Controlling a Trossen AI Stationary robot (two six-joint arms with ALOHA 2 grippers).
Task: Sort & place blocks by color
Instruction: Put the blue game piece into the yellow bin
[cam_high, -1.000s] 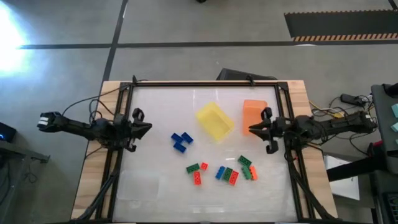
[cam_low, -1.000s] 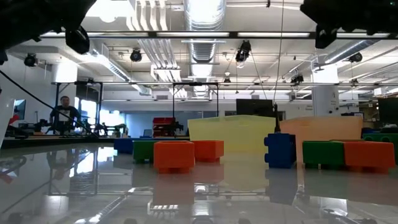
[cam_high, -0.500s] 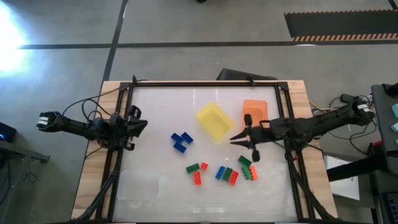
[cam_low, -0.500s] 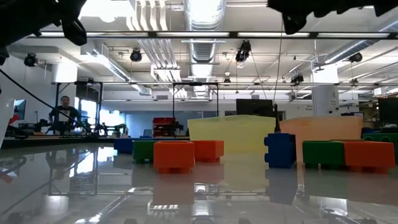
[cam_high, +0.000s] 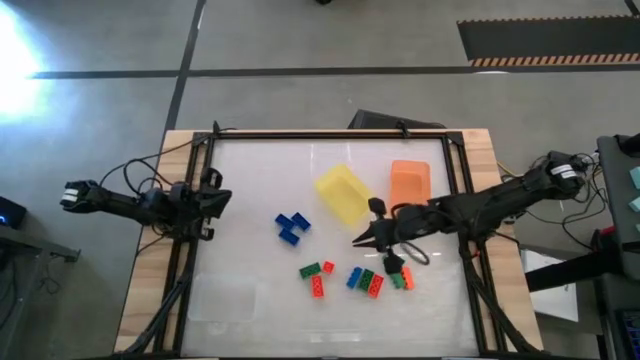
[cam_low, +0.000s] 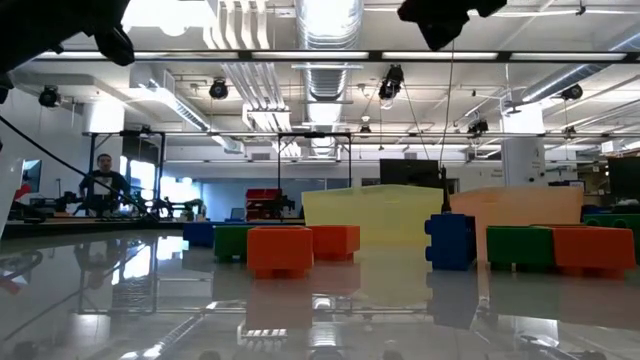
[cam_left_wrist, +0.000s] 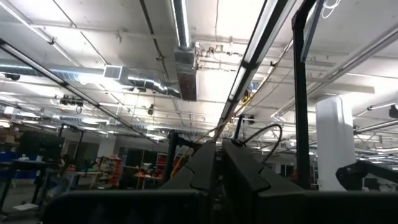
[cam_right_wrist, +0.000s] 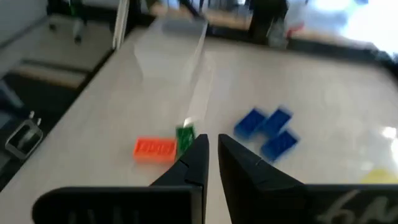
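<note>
Right tool (cam_high: 358, 240) is reaching out over the white desk (cam_high: 250, 180), fingers (cam_right_wrist: 198, 163) pinched nearly together, carrying nothing. It's hovering just beside the yellow plastic tray (cam_high: 345, 194), w/ the orange plastic tray (cam_high: 408, 181) behind the arm. Small studded plastic blocks: three blue ones (cam_high: 292, 227) clustering mid-desk; mixed green, red-orange & blue bricks (cam_high: 365, 279) lying scattered near the front edge, close under the arm. Clear plastic tray (cam_high: 222, 297) sitting at the front left corner. Left tool (cam_high: 222, 195) is waiting at the desk's left edge, fingers (cam_left_wrist: 239, 175) pressed together, holding nothing
</note>
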